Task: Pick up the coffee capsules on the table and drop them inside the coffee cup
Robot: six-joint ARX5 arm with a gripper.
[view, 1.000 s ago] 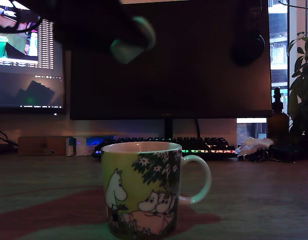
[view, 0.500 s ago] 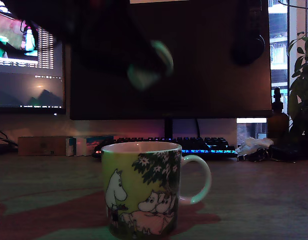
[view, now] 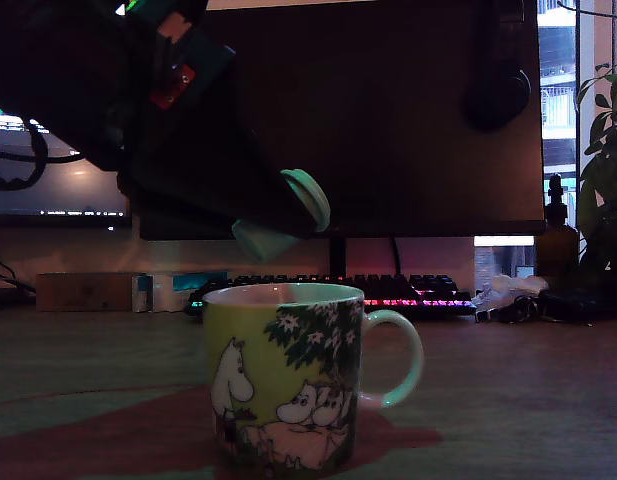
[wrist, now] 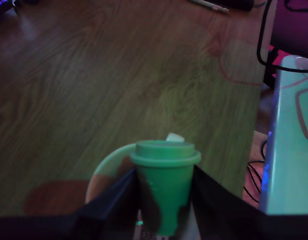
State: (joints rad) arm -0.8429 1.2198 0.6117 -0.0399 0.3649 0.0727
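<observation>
- 1 capsule visible: mint green capsule (view: 286,215), tilted, in the upper middle of the exterior view, just above the cup rim, not touching it. No other capsule in view.
- Wrist view: same capsule (wrist: 165,185) sits rim-out between two dark fingers (wrist: 111,202), one against each side.
- Pincer (view: 273,220) is clamped on that capsule; arm body fills upper left of the exterior view.
- 1 coffee cup (view: 283,385), upright, lower centre, handle toward the exterior view's right. Cup interior partly visible.
- Cup stands on the wood-grain surface (view: 528,400).
- Behind: 1 backlit keyboard (view: 388,292), 2 monitors, the dark one (view: 408,120) centre, 1 plant (view: 603,170) at right edge.
</observation>
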